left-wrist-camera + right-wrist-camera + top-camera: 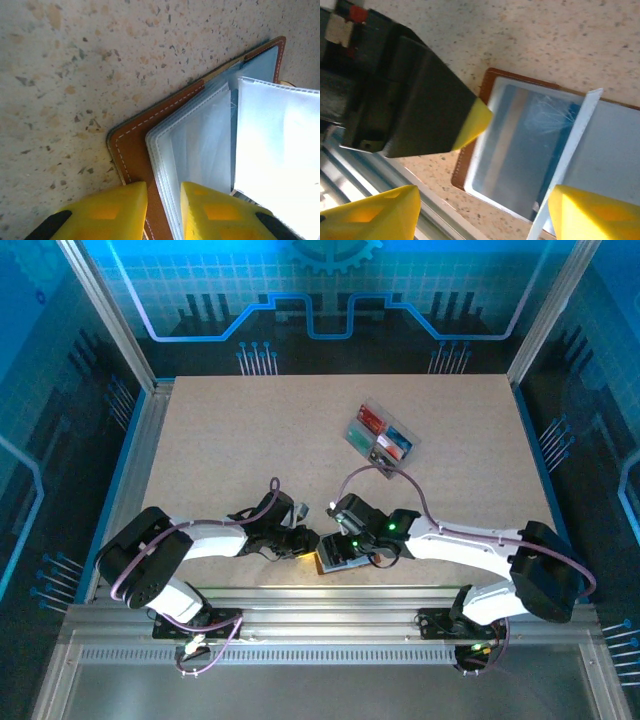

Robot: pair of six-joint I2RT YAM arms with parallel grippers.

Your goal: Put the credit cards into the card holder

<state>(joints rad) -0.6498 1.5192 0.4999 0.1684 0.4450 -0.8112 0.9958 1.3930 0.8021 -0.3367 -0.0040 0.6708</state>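
The brown leather card holder (131, 145) lies open near the table's front edge (328, 562), its clear sleeves (200, 145) fanned up. My left gripper (164, 212) is part open at the holder's cover edge and sleeve stack, and shows in the top view (308, 543). My right gripper (485, 217) hangs open over the holder (470, 165), with one sleeve page (570, 150) standing up by its right finger. A blue-grey card (525, 150) seems to lie under a sleeve. Red, teal and blue credit cards (372, 419) sit in the tray.
The clear plastic compartment tray (381, 433) stands at mid-right, beyond both arms. The metal rail of the table's front edge (425, 215) runs just below the holder. My left finger (432, 115) crosses the right wrist view.
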